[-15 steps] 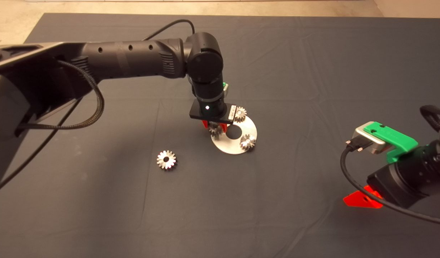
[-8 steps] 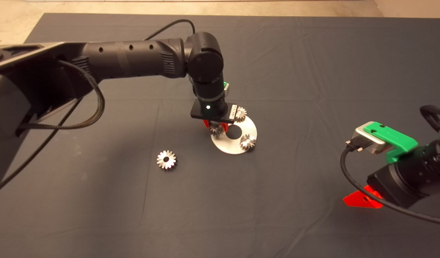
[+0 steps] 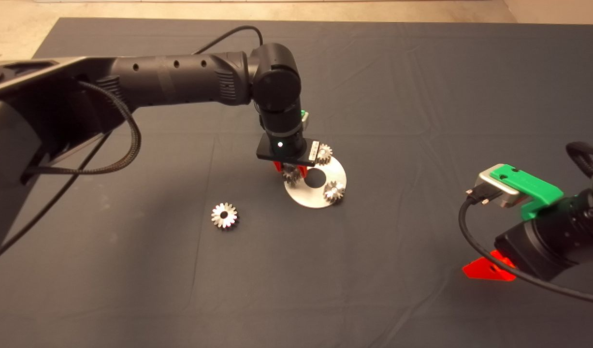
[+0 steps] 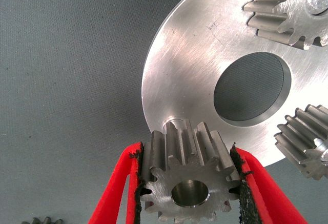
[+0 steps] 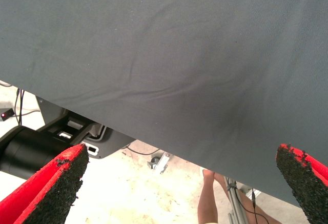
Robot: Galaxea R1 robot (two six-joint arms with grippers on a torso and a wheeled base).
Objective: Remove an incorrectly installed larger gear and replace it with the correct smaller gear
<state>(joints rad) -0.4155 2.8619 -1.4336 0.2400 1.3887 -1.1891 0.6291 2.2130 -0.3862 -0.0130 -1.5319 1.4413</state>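
My left gripper (image 3: 290, 169) is shut on the smaller gear (image 3: 291, 176), a dull grey gear with short teeth. It holds the gear at the near-left edge of a round silver plate (image 3: 311, 199). In the left wrist view the gear (image 4: 187, 183) sits between the red fingers (image 4: 120, 188), right over a short peg (image 4: 171, 125) on the plate (image 4: 195, 65). The larger gear (image 3: 224, 215), bright silver with star-like teeth, lies flat on the mat to the left of the plate. My right gripper (image 3: 487, 269) is open and parked at the lower right.
Two more small gears stand on the plate, one at the far side (image 3: 324, 154) and one at the near right (image 3: 334, 192). The plate has a large centre hole (image 3: 315, 178). The right wrist view shows the mat's edge, the floor and a person's leg (image 5: 207, 198).
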